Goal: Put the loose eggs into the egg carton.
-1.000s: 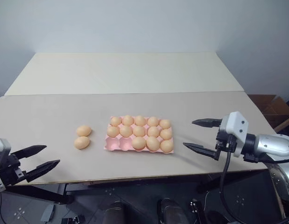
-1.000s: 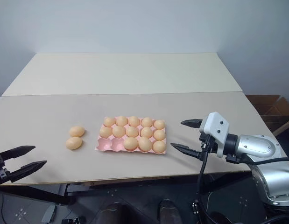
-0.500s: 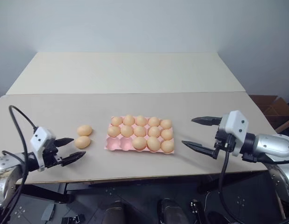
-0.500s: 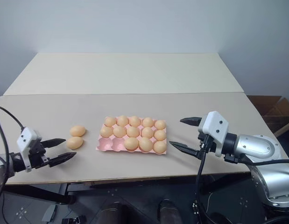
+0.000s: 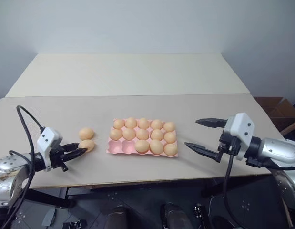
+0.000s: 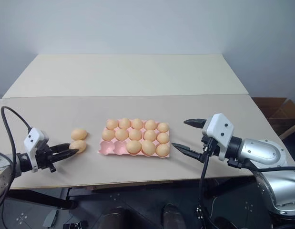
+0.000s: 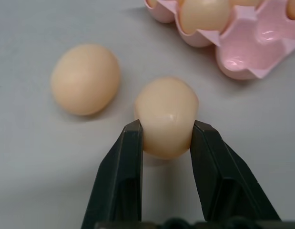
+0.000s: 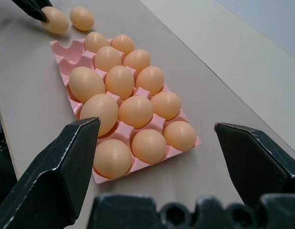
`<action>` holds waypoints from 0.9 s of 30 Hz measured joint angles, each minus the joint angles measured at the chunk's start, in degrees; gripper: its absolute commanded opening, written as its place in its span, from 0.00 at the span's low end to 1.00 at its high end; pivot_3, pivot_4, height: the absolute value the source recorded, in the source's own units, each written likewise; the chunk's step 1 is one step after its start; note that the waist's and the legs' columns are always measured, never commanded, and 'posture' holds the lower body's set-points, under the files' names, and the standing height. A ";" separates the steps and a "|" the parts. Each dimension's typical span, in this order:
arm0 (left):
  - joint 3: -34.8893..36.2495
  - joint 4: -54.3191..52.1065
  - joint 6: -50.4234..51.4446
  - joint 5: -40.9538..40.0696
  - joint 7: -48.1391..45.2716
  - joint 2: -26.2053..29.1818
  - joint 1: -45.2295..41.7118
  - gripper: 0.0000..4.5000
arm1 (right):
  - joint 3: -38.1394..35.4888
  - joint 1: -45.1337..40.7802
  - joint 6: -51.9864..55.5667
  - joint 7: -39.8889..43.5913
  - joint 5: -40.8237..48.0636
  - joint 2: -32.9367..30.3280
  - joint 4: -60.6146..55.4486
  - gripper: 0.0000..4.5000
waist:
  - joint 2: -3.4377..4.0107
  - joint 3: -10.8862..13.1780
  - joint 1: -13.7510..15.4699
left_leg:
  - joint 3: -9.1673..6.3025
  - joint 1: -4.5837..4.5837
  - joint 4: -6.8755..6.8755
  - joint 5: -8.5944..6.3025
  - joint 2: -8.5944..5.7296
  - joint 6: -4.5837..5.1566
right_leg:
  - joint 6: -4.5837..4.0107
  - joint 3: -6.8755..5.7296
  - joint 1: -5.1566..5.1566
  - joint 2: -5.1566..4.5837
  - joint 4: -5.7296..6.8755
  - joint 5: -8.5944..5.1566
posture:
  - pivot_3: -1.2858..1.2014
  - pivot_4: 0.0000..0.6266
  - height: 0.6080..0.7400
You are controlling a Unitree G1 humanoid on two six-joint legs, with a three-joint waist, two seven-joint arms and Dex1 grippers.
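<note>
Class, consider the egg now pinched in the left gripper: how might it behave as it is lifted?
The egg is round and smooth, so it may slip between the narrow fingers of the left gripper. If dropped on the flat table, it would likely roll. It probably would not stand a hard squeeze.

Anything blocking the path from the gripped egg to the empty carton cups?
Nothing visible. The left gripper is shut on the near loose egg; bare table lies between it and the egg carton, whose two empty cups face that side.

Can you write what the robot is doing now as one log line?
left gripper: shut on near loose egg | right gripper: open, beside carton | other egg: on table
</note>
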 measured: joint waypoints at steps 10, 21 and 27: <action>4.65 -12.68 2.90 -9.26 -4.94 3.07 -0.80 0.32 | -0.23 1.04 0.69 -1.60 0.60 -0.13 -1.61 1.00 | 0.03 0.00 0.97 | -0.03 0.26 0.04 0.02 -0.06 -0.03 | -0.22 0.00 0.35 -0.03 -0.02 -0.20 | 0.52 0.24 1.00; -15.48 -12.66 2.06 -2.41 1.30 -6.08 -11.82 0.32 | 0.29 0.37 0.72 -2.80 0.04 -0.20 -1.90 1.00 | 0.02 -0.01 0.60 | -0.13 0.27 0.04 0.01 -0.09 0.00 | 0.15 -0.01 0.46 0.04 -0.10 0.05 | 0.52 0.24 1.00; -19.06 -9.38 2.16 -0.47 0.18 -6.73 -16.33 0.60 | 0.51 -0.54 0.75 -3.87 -0.05 -0.19 -1.78 1.00 | 0.02 -0.01 0.59 | -0.15 0.22 0.06 0.01 -0.10 0.00 | 0.17 -0.01 0.45 0.03 -0.15 0.05 | 0.52 0.24 1.00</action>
